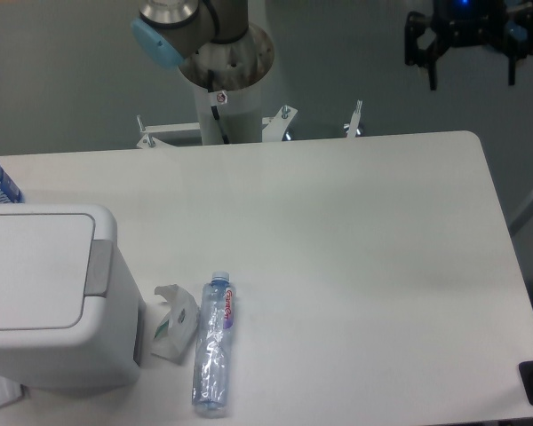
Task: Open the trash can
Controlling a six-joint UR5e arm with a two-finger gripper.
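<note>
Above table (355, 231): hand (471, 67), seemingly empty

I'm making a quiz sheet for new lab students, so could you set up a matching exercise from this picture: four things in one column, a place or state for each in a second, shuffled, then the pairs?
Things:
1. trash can
2. clear bottle
3. small carton
4. gripper

Places or states:
A. lying on its side on the table, cap pointing away from the camera
B. up in the air beyond the table's far right corner
C. at the table's left edge, lid shut
D. between the bin and the bottle, top flap open

Pairs: 1-C, 2-A, 3-D, 4-B
</note>
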